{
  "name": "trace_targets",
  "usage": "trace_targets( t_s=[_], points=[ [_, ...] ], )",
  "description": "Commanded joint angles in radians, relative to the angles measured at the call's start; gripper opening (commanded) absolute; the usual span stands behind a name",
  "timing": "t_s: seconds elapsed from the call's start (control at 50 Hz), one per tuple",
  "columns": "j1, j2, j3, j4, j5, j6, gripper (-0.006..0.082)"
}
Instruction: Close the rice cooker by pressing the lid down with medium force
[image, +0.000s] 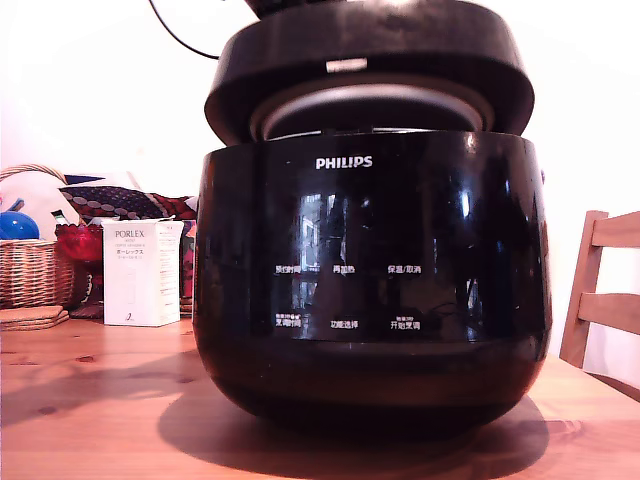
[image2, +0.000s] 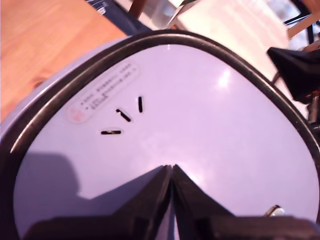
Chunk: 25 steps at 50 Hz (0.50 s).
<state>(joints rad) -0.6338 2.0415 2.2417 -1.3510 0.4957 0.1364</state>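
Centrally, the cooker (image: 372, 290) is sitting on the wooden bench (image: 90, 420) in the exterior view, filling most of the frame; its glossy black front is carrying white "PHILIPS" lettering and two rows of small white labels.

Item, the lid (image: 370, 65): it is hanging partly raised above the cooker, a gap showing along the front, with the silver rim of the inner plate (image: 370, 105) visible in that gap. What the pot is holding cannot be told from either view.

Item, the claw (image2: 171, 182): in the wrist view its two black fingers (image2: 150, 195) are lying pressed together, clenched on nothing, with their tips just over the lid's pale top; whether they are touching it cannot be told. Three short slots (image2: 122, 116) and a printed oval sticker (image2: 102, 92) are showing on that surface.

Item, a wicker basket (image: 35, 270) at the exterior view's left: it is holding a blue ball (image: 15, 225).

Item, a white "PORLEX" box (image: 140, 272), standing upright between basket and cooker, with a red object (image: 78, 243) and patterned fabric (image: 115, 203) behind it.

Item, a wooden chair (image: 605, 295), standing at the exterior view's right, behind the bench edge.
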Motion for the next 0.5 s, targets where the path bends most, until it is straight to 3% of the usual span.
trace_targets(
  t_s=[0.0,0.18,0.48],
  points=[
    [-0.005,0.017,-0.036,-0.01,-0.024,0.003,-0.0022],
    [-0.023,-0.023,-0.128,0.023,-0.034,0.019,-0.0022],
    [-0.05,-0.248,-0.496,0.357,-0.072,-0.026,-0.0022]
  ],
)
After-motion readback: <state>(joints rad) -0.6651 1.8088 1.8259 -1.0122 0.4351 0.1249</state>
